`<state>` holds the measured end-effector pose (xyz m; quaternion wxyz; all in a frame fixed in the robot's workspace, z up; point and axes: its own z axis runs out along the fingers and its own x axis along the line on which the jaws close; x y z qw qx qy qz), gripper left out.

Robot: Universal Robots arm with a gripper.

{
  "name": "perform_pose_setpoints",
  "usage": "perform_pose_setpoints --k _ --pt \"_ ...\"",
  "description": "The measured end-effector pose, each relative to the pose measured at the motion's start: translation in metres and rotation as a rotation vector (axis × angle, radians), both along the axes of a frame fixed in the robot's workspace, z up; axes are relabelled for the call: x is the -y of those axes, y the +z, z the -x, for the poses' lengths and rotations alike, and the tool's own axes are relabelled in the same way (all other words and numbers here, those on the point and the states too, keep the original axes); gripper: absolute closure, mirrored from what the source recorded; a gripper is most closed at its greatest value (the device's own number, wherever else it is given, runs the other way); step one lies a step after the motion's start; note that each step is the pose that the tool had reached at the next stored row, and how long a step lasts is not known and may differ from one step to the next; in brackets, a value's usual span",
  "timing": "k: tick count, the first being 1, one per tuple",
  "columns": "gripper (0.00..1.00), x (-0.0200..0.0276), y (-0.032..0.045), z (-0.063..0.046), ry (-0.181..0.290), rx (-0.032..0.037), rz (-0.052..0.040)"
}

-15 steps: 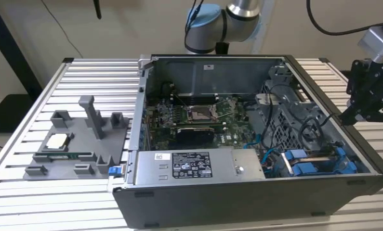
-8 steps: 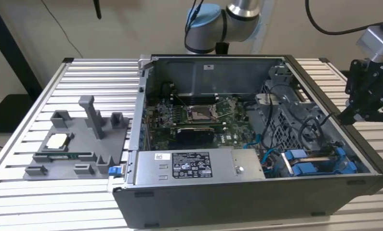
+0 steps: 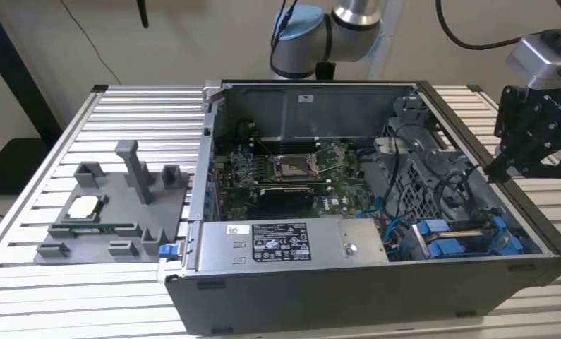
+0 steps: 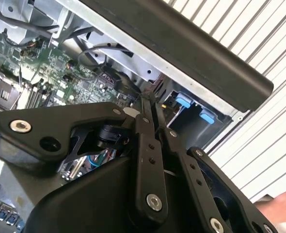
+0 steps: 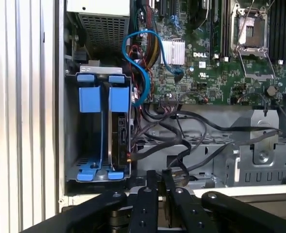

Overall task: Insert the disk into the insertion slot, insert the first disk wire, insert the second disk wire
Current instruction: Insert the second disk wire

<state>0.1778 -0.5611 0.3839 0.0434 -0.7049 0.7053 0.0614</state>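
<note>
Disk (image 5: 119, 138) looks seated in slot (image 5: 90, 99) at a case (image 3: 356, 296) corner; wire step in hand; gripper (image 5: 158, 174), nearly closed, grips a black wire.

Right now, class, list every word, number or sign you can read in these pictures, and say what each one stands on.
White sticker on the grey metal box: black print and symbols, too small to read.
Small white label on the back wall of the case: too small to read.
Green board: a white maker's mark, left unquoted; other markings too fine.
Gripper: pale maker's mark on its body, left unquoted.
</note>
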Motion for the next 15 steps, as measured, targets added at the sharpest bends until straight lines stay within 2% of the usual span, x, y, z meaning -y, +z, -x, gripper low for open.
perform_pose_setpoints --k 4,9,12,15 --pt "0.84 0.0001 0.0000 0.010 0.000 -0.0009 0.0070" --pt "0.84 0.0002 0.0000 0.023 0.000 -0.0042 0.0273" --pt "0.84 0.0001 0.0000 0.029 0.000 -0.0067 0.0441" --pt "0.84 0.0001 0.0000 0.036 0.000 -0.0132 0.0704"
